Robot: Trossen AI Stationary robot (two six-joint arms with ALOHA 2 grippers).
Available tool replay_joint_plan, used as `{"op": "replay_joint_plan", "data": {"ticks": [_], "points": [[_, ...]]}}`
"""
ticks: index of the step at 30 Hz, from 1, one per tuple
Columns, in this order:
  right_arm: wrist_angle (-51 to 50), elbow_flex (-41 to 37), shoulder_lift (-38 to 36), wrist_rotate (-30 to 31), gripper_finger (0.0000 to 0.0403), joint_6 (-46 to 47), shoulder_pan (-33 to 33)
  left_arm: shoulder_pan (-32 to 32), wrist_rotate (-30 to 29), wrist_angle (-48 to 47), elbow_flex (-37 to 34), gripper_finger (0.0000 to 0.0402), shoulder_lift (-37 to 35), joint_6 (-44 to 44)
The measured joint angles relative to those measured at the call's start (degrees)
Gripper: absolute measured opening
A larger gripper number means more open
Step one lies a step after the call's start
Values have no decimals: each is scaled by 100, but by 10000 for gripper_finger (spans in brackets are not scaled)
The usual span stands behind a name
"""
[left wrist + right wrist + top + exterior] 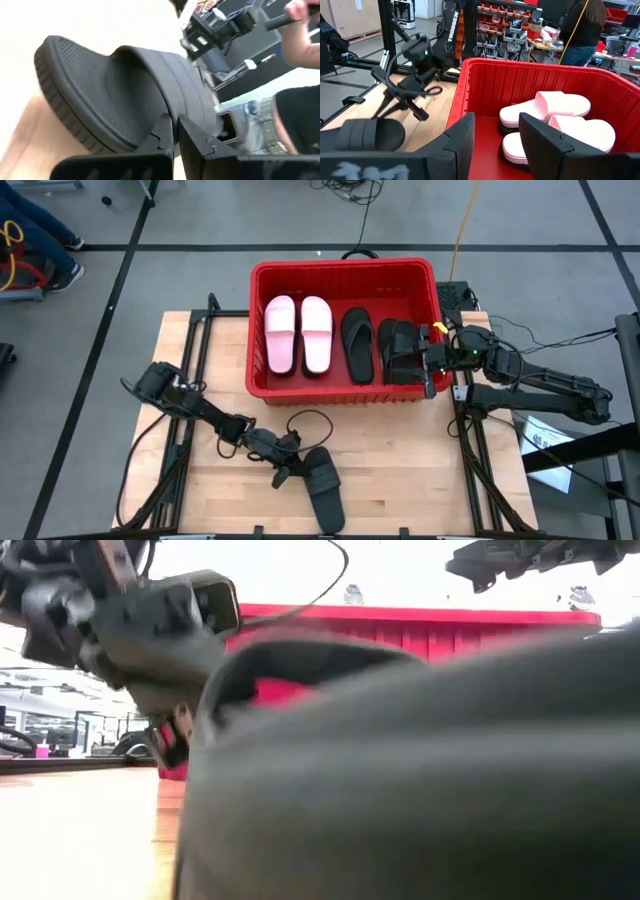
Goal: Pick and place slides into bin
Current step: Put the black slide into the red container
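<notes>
A black slide (322, 485) is held up off the wooden table near its front edge; it fills the low view (420, 770) as a dark blur. My left gripper (290, 463) is at its left side, shut on its band (150, 75). The red bin (255, 330) stands at the table's far side. A pink pair (297, 332), a black flip-flop (357, 342) and a black slide (400, 350) lie side by side in it. My right gripper (432, 358) hangs open over the bin's right end, with nothing between its fingers (465, 140). My left gripper pinches the edge of the slide's band (167, 107) between its two fingers, where the band comes down to the sole's side. The fingers reach in from the table's left, slanting slightly down. The slide's sole (330, 510) is raised off the table.
A black cable loop (305, 420) lies on the table between the bin and the held slide. A person (582, 25) stands in the room beyond the bin, and a person's arm (300, 25) shows past the slide. Papers (545, 435) lie off the table's right side.
</notes>
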Motion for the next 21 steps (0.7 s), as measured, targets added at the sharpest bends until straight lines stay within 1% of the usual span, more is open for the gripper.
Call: {"op": "replay_joint_plan", "data": {"ticks": [7,16,21], "points": [[-2,0,2,-2,144,0,0,-16,55,-1017,19,2,-960,-9],[0,0,2,-4,144,2,0,-62,-143,-1927,16,0,-2200,33],[-2,0,0,-24,144,2,0,-56,-211,-2213,73,0,-2864,156]]}}
